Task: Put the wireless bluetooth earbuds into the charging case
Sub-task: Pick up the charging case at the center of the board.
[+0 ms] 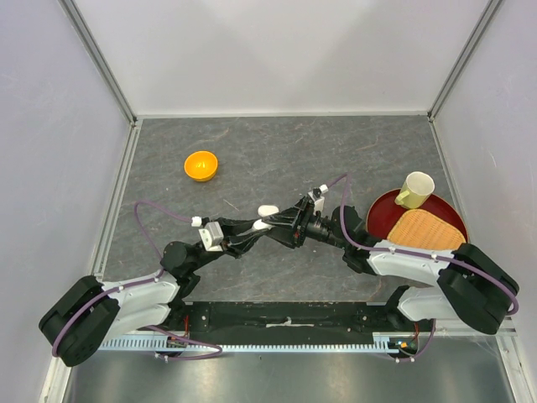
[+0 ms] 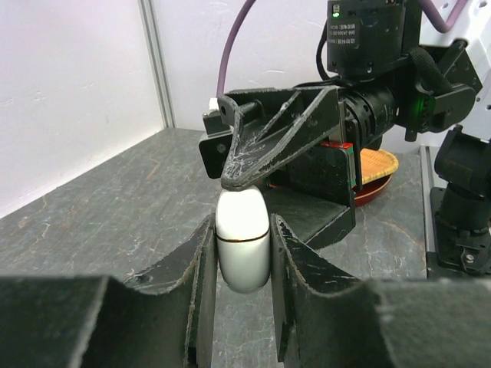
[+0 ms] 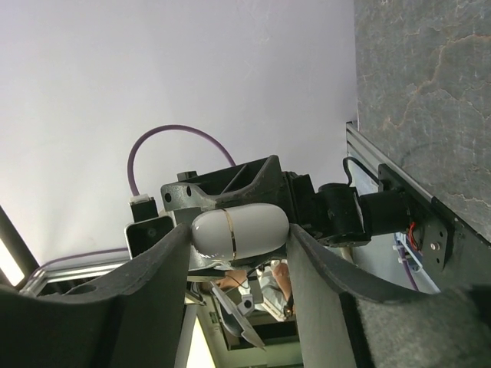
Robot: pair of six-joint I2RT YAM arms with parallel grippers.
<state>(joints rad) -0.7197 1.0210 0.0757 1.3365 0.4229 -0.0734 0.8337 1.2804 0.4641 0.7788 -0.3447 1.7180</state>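
A small white charging case (image 2: 244,257), lid closed with a thin seam line, is held above the table at mid-front. My left gripper (image 2: 242,230) is shut on its two sides. My right gripper (image 3: 234,234) meets it from the right, and its fingers press on the two ends of the same case (image 3: 245,230). One right finger (image 2: 261,157) lies over the lid end. From above, the two grippers (image 1: 262,225) (image 1: 284,220) meet tip to tip. A second small white case (image 1: 268,210) lies on the table just behind them. No earbuds show in any view.
An orange bowl (image 1: 201,164) sits at the back left. At the right, a red plate (image 1: 379,211) carries a pale yellow cup (image 1: 414,189) and a tan woven mat (image 1: 428,229). White walls enclose the grey table.
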